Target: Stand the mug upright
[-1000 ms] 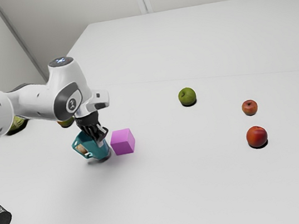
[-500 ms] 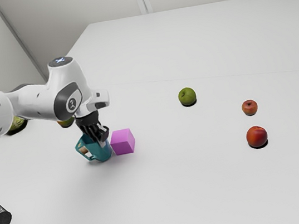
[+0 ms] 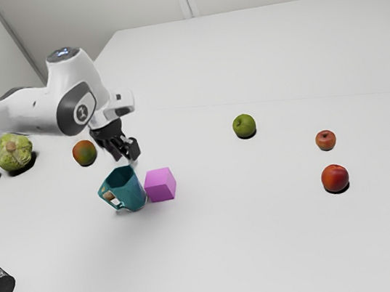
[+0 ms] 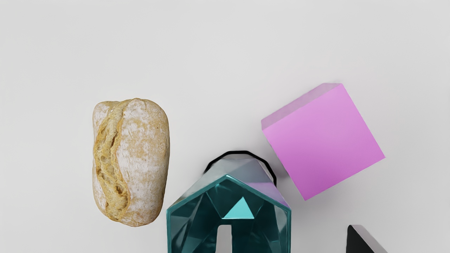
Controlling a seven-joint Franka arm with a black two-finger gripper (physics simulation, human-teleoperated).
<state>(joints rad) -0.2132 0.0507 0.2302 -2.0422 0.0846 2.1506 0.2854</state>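
Wide open at the gripper [image 3: 130, 156] and empty, just above the mug [image 3: 133, 193], seemingly upright, mouth up, on the exterior view's left of the cube [image 3: 160, 185], with any retreat best kept along the mug's vertical axis.

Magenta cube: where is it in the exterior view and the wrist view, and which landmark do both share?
Exterior view: magenta cube left of the picture's centre, to the exterior view's right of the teal mug.
Wrist view: beside the teal mug, on the side away from the bread loaf.
Shared landmark: the teal mug.
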